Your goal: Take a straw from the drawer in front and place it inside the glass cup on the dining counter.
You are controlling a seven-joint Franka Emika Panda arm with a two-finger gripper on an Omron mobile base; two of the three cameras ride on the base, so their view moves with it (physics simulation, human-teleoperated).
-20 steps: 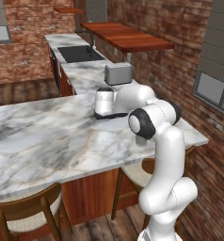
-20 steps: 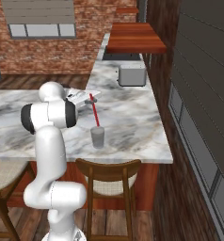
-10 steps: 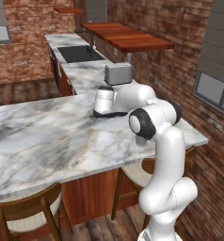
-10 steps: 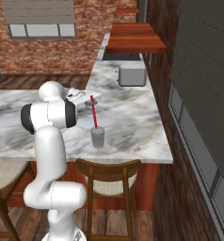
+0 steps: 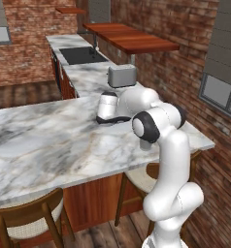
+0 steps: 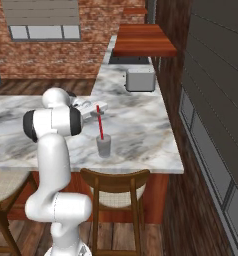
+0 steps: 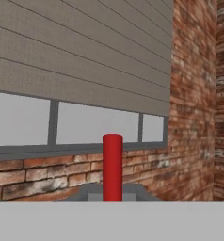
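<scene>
While gripped, straw point(image 6: 99, 122) stands near-upright — in cup point(image 6: 104, 146).

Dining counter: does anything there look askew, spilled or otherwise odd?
Nothing spilled or toppled. The straw leans slightly, its lower end inside the upright glass cup on the dining counter, its top at the claw. The toaster sits square.

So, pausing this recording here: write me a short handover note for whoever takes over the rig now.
Pincer: shut on the straw, holding its upper end.
Straw: red, nearly upright, lower end reaching into the glass cup.
Glass cup: standing on the dining counter, near its front edge, toaster further back.
Done: straw fetched and brought to the cup.
Left: open the pincer, confirm the straw rests inside, back off.
</scene>
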